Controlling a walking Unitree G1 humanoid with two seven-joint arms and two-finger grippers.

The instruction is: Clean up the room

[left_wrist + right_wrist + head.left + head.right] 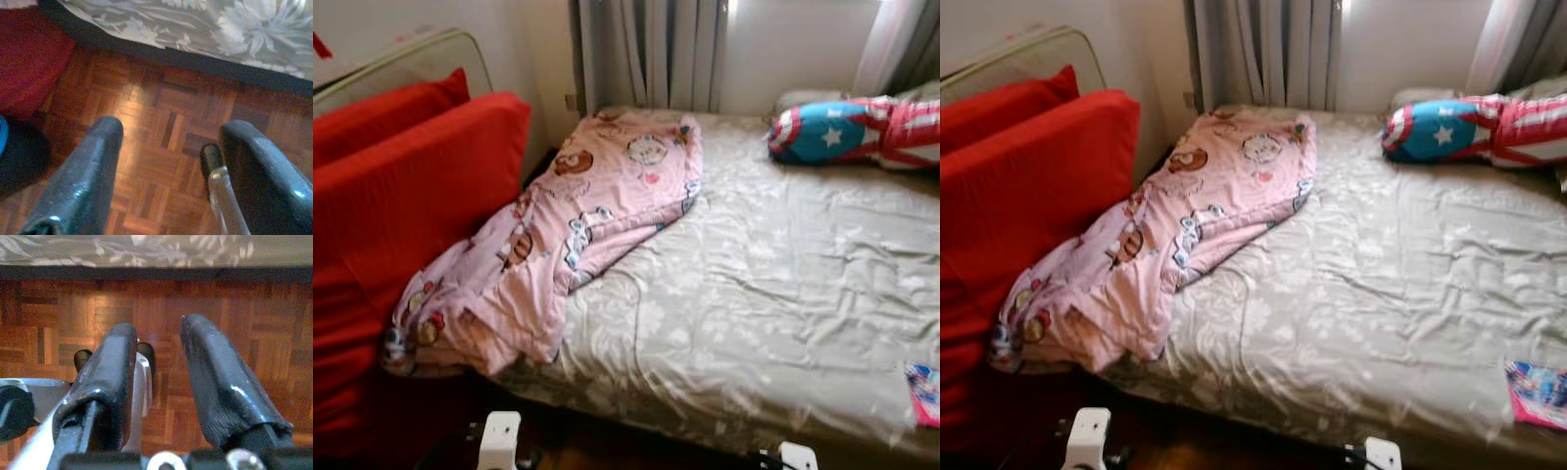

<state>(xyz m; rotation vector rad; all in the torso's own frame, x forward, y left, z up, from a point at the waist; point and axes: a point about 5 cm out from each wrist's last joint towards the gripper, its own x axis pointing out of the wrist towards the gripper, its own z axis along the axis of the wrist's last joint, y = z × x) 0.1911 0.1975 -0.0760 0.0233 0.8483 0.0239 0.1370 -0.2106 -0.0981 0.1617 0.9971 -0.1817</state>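
pink blanket point(558, 235) crumpled on bed point(783, 294); both claws low over floor, apart, empty.

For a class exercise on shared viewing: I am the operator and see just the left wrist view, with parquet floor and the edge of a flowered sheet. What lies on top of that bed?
Observer: A pink cartoon-print blanket lies crumpled along the bed's left side, its lower end hanging over the near corner.
Operator: Anything at the head of the bed?
Observer: A blue, red and white star pillow rests near the far right corner.
Operator: What stands left of the bed?
Observer: A red folded mattress stood upright, with the blanket's edge against it.
Operator: And my other gripper?
Observer: The right gripper hangs open over the parquet floor, beside the bed's edge.
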